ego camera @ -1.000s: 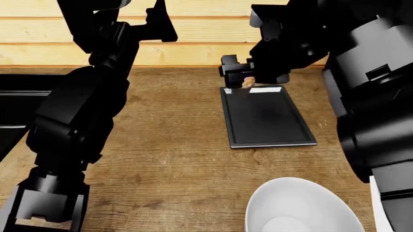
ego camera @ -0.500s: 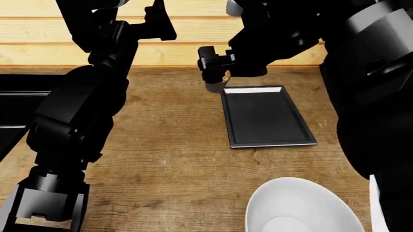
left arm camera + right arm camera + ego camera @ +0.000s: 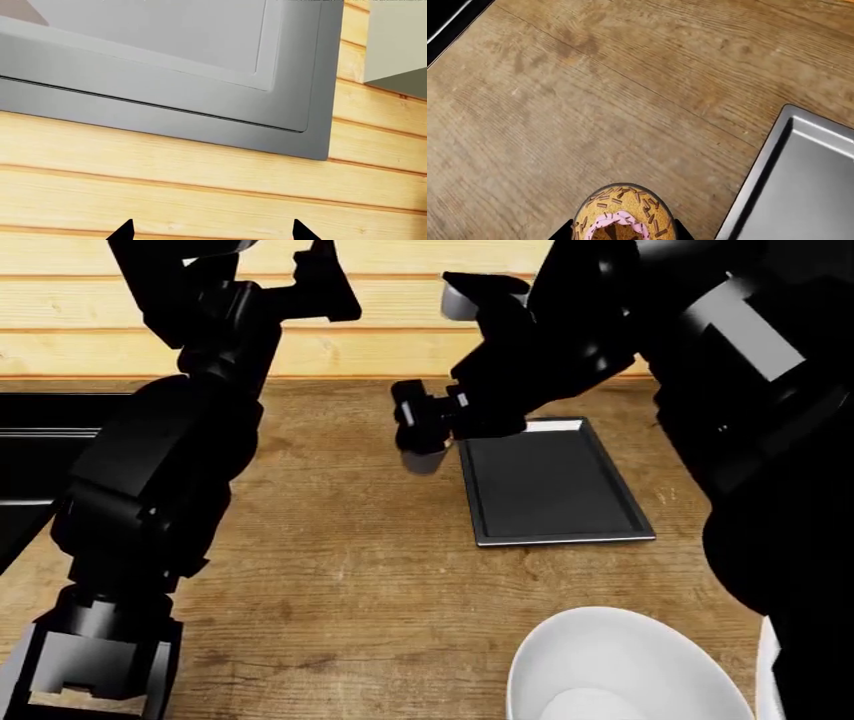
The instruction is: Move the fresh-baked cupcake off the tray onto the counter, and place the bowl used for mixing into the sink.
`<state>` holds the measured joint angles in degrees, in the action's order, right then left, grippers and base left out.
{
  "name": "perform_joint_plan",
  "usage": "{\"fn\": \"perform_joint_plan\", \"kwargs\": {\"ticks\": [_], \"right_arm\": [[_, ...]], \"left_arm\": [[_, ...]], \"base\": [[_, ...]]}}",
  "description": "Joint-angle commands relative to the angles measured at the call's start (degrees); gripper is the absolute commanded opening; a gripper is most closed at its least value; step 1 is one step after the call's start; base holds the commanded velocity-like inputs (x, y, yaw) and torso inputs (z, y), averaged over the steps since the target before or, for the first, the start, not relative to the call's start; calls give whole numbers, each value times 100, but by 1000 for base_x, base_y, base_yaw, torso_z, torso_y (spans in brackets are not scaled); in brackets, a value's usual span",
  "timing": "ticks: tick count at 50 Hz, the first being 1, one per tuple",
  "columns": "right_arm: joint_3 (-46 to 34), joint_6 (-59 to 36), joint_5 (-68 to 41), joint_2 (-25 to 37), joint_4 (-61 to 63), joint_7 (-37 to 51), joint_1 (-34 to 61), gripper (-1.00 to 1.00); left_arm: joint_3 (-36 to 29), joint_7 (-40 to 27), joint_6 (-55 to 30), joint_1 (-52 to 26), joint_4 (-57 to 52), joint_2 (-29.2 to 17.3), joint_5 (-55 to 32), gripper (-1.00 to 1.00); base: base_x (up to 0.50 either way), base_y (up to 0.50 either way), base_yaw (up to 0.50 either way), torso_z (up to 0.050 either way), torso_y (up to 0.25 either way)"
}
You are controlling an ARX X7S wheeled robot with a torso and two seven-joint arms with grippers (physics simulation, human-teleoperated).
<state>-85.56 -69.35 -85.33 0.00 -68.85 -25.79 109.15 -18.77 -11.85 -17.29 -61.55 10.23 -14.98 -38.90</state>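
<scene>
My right gripper (image 3: pixel 420 432) is shut on the cupcake (image 3: pixel 624 216), tan with pink frosting, and holds it above the bare counter (image 3: pixel 594 100) just left of the black tray (image 3: pixel 554 485). The gripper hides the cupcake's top in the head view. The tray's corner also shows in the right wrist view (image 3: pixel 800 190), and nothing lies on the tray. The white bowl (image 3: pixel 621 670) stands on the counter (image 3: pixel 360 570) at the front right. The black sink (image 3: pixel 40 455) lies at the far left. My left gripper (image 3: pixel 327 280) is raised toward the wall, open and empty (image 3: pixel 212 235).
A wood-plank wall (image 3: pixel 400 310) runs behind the counter. The left wrist view shows that wall and a grey panel (image 3: pixel 167 75) above it. My left arm (image 3: pixel 160 480) stands over the counter's left part, next to the sink. A corner of the sink shows in the right wrist view (image 3: pixel 444 17).
My right gripper has moved left and toward me with the cupcake, from over the tray's far edge to over the counter beside the tray. The left arm has barely moved.
</scene>
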Motion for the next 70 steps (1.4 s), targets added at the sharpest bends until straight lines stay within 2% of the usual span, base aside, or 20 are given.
{"fn": "perform_joint_plan", "kwargs": {"ticks": [1, 37, 38, 62, 70], "right_arm": [[-401, 127, -236, 0, 119, -261, -99, -100], [-260, -184, 377, 0, 475, -559, -315, -100], [-259, -181, 379, 0, 475, -558, -314, 100], [-303, -33, 31, 0, 327, -381, 12, 100], [-261, 168, -462, 0, -83, 53, 131, 100]], "left_arm": [[1, -20, 16, -16, -16, -5, -19, 100], [28, -47, 102, -21, 2, -36, -82, 100], [26, -49, 98, -19, -7, -39, -86, 100], [-22, -84, 101, -40, -34, -46, -95, 100], [-34, -140, 3, -84, -207, -100, -139, 100]], "base": [[0, 0, 0, 0, 0], [0, 0, 0, 0, 0], [0, 0, 0, 0, 0], [0, 0, 0, 0, 0], [0, 0, 0, 0, 0]]}}
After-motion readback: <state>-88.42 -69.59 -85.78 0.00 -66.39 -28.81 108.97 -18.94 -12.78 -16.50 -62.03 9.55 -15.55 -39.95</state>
